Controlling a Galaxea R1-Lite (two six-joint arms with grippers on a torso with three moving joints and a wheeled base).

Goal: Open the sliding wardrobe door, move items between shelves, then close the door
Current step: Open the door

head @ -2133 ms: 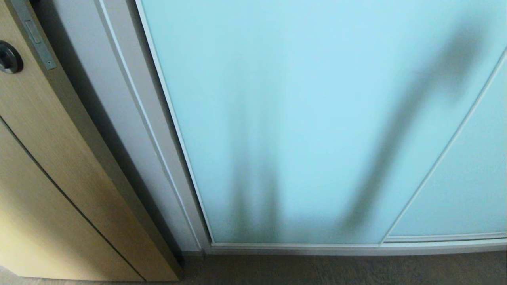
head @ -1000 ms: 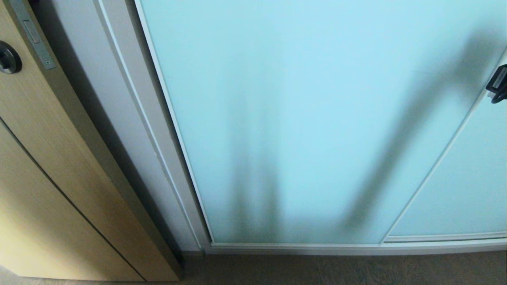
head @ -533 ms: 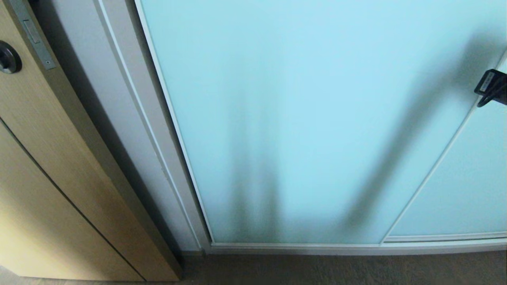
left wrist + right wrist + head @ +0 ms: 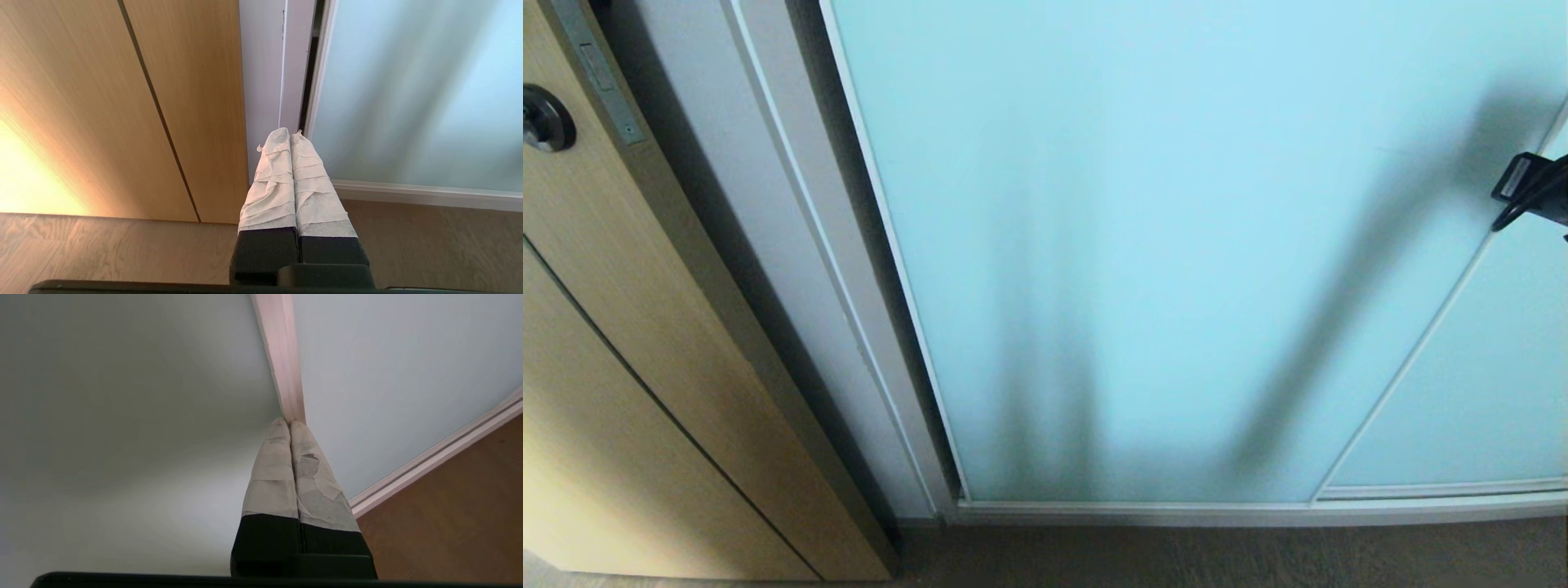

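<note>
The sliding wardrobe door (image 4: pixel 1143 245), pale aqua frosted glass in a slim silver-white frame, fills the head view. A thin dark gap runs along its left edge, beside the white jamb (image 4: pixel 768 245). A black part of my right arm (image 4: pixel 1534 189) juts in at the far right, by the door's right frame strip. My right gripper (image 4: pixel 290 424) is shut and empty, its taped tips against that frame strip (image 4: pixel 282 355). My left gripper (image 4: pixel 291 133) is shut and empty, parked and pointing at the door's left edge (image 4: pixel 320 81). The items and the shelves are hidden behind the door.
A tan wood-grain door (image 4: pixel 621 343) with a dark round handle (image 4: pixel 546 118) stands to the left of the jamb. A second aqua glass panel (image 4: pixel 1486 392) lies at the right. A silver bottom track (image 4: pixel 1258 513) meets the brown floor (image 4: pixel 1217 559).
My right arm has come into the head view at the right edge and moved leftward. The aqua door's left edge has shifted slightly right, widening the dark gap at the jamb.
</note>
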